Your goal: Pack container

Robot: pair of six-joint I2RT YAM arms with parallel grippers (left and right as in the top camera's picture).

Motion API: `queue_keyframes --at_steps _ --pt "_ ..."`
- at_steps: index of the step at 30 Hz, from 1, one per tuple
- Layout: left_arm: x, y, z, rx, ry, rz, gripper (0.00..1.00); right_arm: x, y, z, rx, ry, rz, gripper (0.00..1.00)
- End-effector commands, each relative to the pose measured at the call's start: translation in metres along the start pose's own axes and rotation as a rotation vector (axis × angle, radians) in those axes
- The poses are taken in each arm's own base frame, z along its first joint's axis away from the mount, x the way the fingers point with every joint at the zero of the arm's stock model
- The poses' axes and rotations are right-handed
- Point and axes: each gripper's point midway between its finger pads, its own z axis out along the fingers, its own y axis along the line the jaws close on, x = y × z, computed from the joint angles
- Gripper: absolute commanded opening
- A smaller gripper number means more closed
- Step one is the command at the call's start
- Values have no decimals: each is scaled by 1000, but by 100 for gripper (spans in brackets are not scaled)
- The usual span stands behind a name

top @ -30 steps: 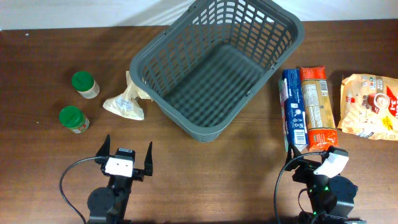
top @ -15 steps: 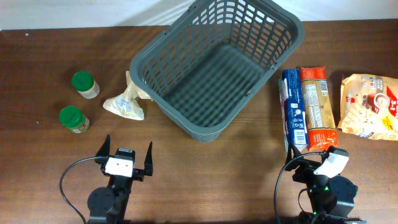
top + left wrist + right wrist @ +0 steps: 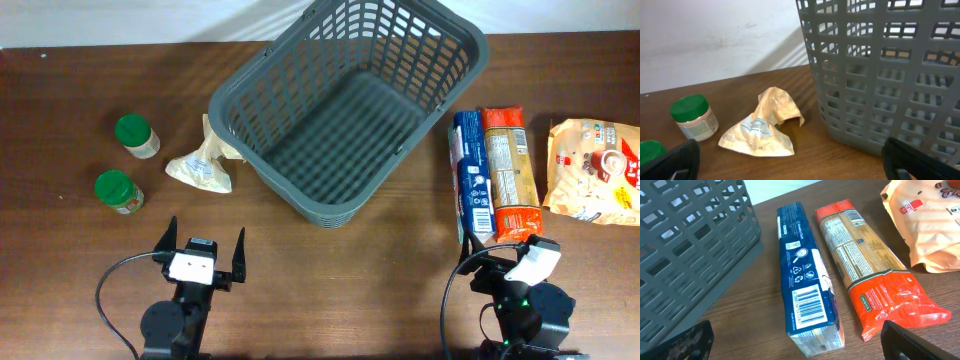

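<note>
The dark grey slotted container [image 3: 345, 105] stands empty at the table's middle back, also in the left wrist view [image 3: 880, 75] and right wrist view [image 3: 685, 255]. Left of it lie a crumpled tan packet [image 3: 203, 165] [image 3: 762, 127] and two green-lidded jars [image 3: 134, 135] [image 3: 117, 191]. Right of it lie a blue box [image 3: 470, 185] [image 3: 805, 295], an orange pasta packet [image 3: 510, 170] [image 3: 870, 275] and a yellow bag [image 3: 595, 170]. My left gripper [image 3: 203, 250] is open and empty near the front edge. My right gripper [image 3: 500, 255] is open, just in front of the blue box.
A white wall runs behind the table's far edge. One jar [image 3: 692, 117] shows beside the tan packet in the left wrist view. Black cables loop beside both arm bases at the front.
</note>
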Motion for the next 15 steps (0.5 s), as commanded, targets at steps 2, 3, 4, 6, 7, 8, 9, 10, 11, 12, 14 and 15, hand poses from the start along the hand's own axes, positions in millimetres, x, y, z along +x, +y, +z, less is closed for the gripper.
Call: queue_keyframes --at_steps 2,3,4,6,7,8,9,10,11,12,14,15 --pt "4 0 0 -5 4 13 99 1 2 0 -12 -3 5 99" --pt "5 1 0 -6 8 13 99 0 2 0 -13 -8 4 99" --pt "5 1 0 -6 8 13 99 -1 2 0 -10 -10 4 99" --pt "4 -2 0 9 4 11 99 1 3 0 -18 -1 5 99" --pt "3 -5 0 26 2 11 99 2 5 0 -31 5 5 99" --pt "3 -6 0 32 1 10 99 3 9 0 -52 12 -2 99" --pt "3 -6 0 32 1 3 99 4 12 -1 -67 17 -6 99" --pt "1 -6 0 32 -2 -8 99 4 13 -2 -74 21 -6 99" --pt "-1 -5 -1 32 -3 -21 99 3 15 -4 -81 25 -5 98" --pt "-4 -5 -2 32 -3 -40 99 1 18 -6 -91 27 -15 99" --pt "-13 -5 -7 32 4 -101 99 -2 25 -13 -119 39 -88 99" --pt "-20 -4 -10 33 10 -129 99 -5 26 -17 -118 43 -106 99"
